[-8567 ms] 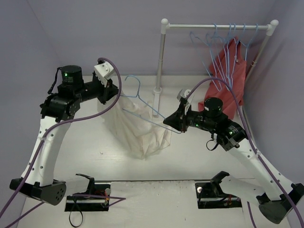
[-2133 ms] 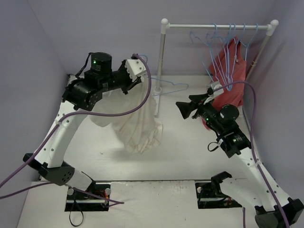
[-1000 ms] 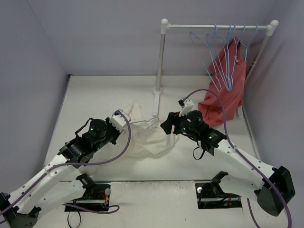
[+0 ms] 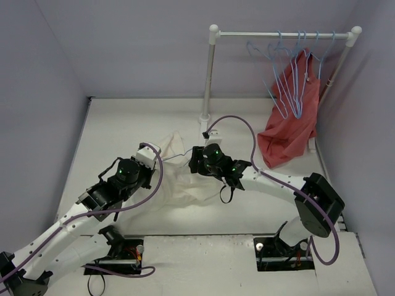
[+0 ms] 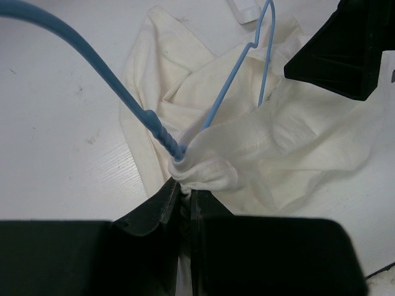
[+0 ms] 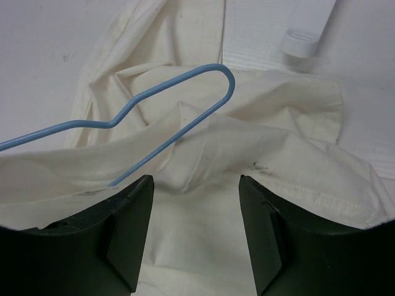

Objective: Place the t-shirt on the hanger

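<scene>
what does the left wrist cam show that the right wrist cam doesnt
Only the left wrist view: the left gripper shut on a bunched fold of the t-shirt, right where the twisted neck of the hanger comes in.
Only the right wrist view: the right gripper open above the cloth, holding nothing, and the foot of the white rack post.
Both: the cream t-shirt crumpled on the table, with the blue hanger wire lying across it.
</scene>
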